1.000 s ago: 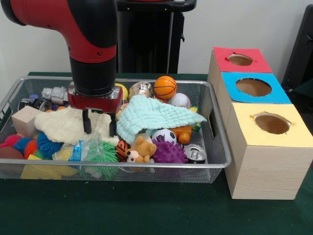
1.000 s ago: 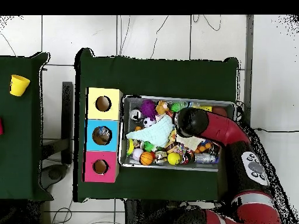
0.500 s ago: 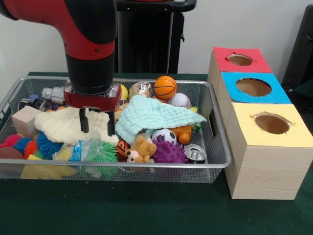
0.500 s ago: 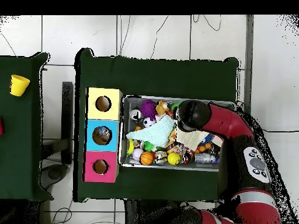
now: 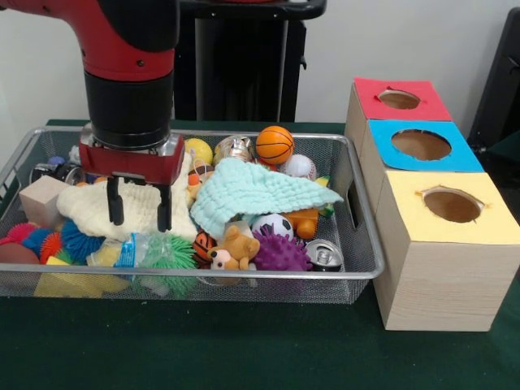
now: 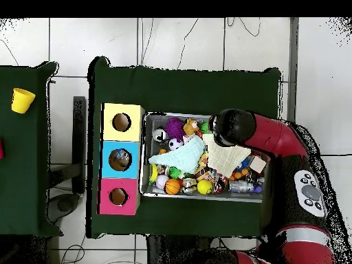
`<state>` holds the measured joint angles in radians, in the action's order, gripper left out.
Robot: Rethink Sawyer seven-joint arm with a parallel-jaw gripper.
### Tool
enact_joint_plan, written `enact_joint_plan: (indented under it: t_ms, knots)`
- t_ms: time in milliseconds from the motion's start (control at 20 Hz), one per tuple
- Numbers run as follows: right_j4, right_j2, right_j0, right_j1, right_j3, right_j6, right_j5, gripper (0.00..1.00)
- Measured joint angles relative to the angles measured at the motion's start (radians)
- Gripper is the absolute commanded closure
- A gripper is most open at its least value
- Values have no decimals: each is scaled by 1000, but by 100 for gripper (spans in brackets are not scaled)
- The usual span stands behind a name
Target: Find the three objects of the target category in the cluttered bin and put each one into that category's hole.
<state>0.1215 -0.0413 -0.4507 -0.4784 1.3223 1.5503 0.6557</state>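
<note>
The wire mesh bin (image 5: 244,275) is full of toys and cloths; it also shows in the overhead view (image 6: 199,198). My gripper (image 5: 139,206) is open and empty, its fingers hanging over a cream cloth (image 5: 89,207) in the bin's left half. A crushed clear bottle with a blue label (image 5: 130,250) lies by the bin's front wall, just below the gripper in the picture. Other bottles are hidden or unclear. The blue-surround hole (image 5: 421,145) tops the middle box to the right of the bin. In the overhead view the arm's end (image 6: 234,128) covers the gripper.
A pale green cloth (image 5: 260,191) covers the bin's middle. A basketball (image 5: 275,144), purple spiky ball (image 5: 280,253), metal can (image 5: 325,255), teddy (image 5: 236,248) and wooden block (image 5: 41,199) lie around. The red hole (image 5: 399,99) and yellow hole (image 5: 452,205) flank the blue one.
My gripper has moved left in the front view, over the cream cloth and towards the bin's front wall. It has stayed open and empty. The objects have not moved.
</note>
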Motion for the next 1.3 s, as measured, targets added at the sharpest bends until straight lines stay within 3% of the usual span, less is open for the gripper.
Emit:
enact_joint_plan:
  t_ms: [300,900,1300]
  knots:
    - [-17,0,0,-2,-4,0,-2,0]
    - [-29,-3,-6,43,20,0,-126,0]
    - [-33,-17,-7,46,27,0,-156,0]
